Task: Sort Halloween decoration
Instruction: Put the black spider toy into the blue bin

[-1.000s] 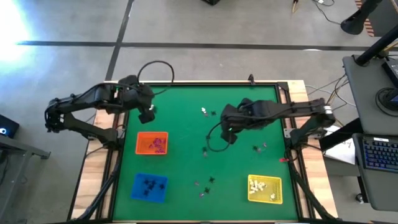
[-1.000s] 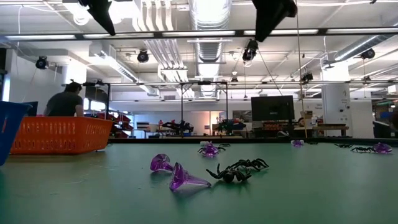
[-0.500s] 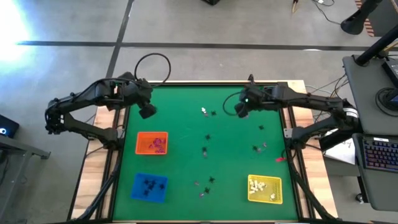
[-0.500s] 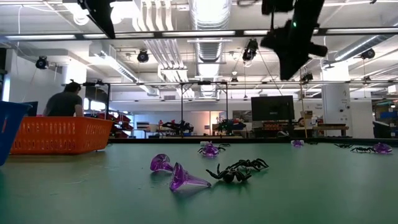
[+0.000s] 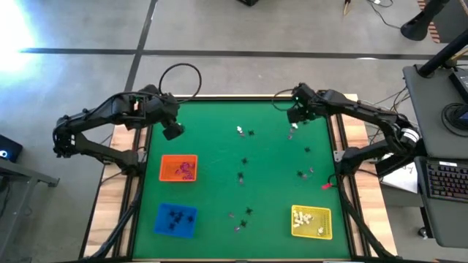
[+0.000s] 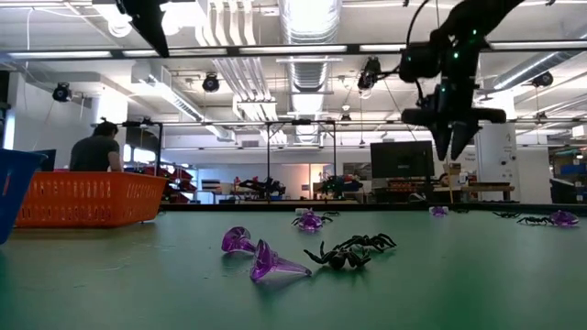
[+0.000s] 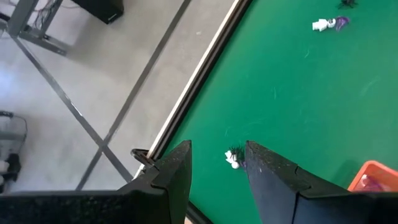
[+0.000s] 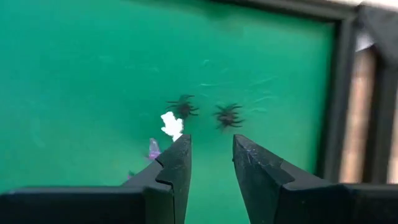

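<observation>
A big open lab or workshop. Behind the green table (image 6: 459,293) run bare ceiling pipes (image 6: 307,37), strip lights, metal frames, benches and a monitor (image 6: 402,160); a person (image 6: 96,151) works far beyond it. A keyboard (image 5: 446,183) sits on a desk beside the table.

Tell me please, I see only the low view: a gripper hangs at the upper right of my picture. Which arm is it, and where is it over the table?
Observer: It is the right gripper, near the far right corner of the green table.
Operator: Does it hold something?
Observer: No. In its wrist view the jaws stand apart with nothing between them, above black spiders and a white trinket.
Operator: Where do the white ones go?
Observer: White pieces already lie in the yellow tray, at the near right corner of the table.
</observation>
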